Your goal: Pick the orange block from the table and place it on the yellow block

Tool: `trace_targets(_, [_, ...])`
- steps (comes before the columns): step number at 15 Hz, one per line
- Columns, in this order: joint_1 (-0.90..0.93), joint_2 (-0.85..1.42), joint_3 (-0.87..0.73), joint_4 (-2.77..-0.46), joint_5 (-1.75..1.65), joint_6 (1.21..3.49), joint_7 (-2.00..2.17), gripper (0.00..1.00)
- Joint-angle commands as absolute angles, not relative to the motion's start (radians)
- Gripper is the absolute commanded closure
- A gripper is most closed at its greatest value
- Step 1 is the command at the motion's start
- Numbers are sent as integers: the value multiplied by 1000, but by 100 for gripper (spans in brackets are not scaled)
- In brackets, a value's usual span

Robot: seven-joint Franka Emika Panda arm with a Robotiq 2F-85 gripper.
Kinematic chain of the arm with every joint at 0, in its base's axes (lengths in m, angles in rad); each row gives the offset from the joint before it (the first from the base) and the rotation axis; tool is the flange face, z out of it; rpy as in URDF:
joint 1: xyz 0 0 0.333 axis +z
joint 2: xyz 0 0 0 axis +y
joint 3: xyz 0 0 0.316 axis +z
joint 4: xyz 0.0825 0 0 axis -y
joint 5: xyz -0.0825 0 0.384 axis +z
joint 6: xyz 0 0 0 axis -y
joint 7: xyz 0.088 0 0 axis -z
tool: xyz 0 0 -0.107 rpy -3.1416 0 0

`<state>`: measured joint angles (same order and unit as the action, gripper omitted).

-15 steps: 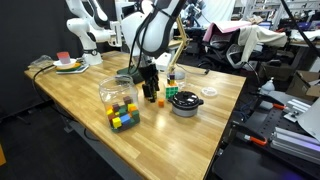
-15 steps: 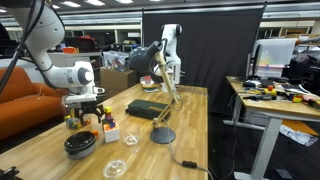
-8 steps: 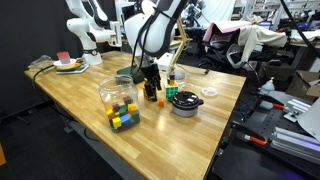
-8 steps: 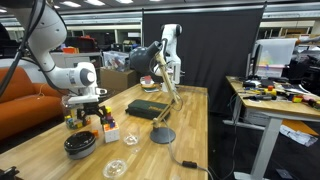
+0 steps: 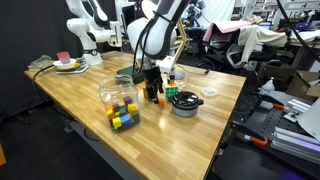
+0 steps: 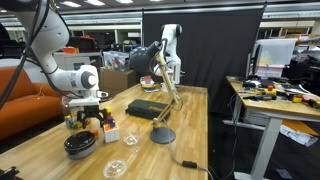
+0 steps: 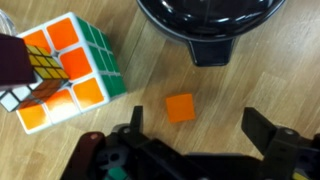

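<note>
The orange block [image 7: 181, 107] lies flat on the wooden table [image 7: 270, 85]. In the wrist view it sits between my open fingers, nearer the left one. My gripper [image 7: 198, 130] is open and empty, just above the table. In an exterior view the gripper [image 5: 153, 93] hangs low over the table with the orange block [image 5: 160, 101] at its tips. A small stack with a yellowish top, which looks like the yellow block [image 5: 170, 74], stands just behind. A dark red cube [image 7: 12, 60] shows at the wrist view's left edge. The gripper [image 6: 88, 116] also shows in the other exterior view.
A Rubik's cube [image 7: 65, 70] lies left of the orange block and a black bowl [image 7: 210, 25] lies beyond it. A clear jar of coloured cubes [image 5: 120, 105] stands near the gripper. A clear lid [image 5: 209, 92], a desk lamp [image 6: 162, 134] and a black box [image 6: 145, 108] are also on the table.
The gripper has shifted slightly toward the black bowl and stays open. The blocks have not moved.
</note>
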<state>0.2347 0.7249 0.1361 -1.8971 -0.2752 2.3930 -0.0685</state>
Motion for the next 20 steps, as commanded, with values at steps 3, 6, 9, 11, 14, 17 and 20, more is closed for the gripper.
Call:
trace_targets(3, [214, 738, 143, -1883, -241, 2403, -122, 0])
trace_targets(6, [211, 750, 141, -1870, -239, 2392, -130, 0])
trace_targets(9, [209, 769, 142, -1855, -239, 2385, -138, 0])
trace_targets(11, [208, 780, 142, -1845, -239, 2382, -143, 0])
trace_targets(14, [208, 796, 144, -1827, -238, 2377, -151, 0])
trace_targets(17, [202, 806, 152, -1815, -230, 2374, -164, 19])
trace_targets(20, [196, 805, 155, -1814, -212, 2372, -181, 36])
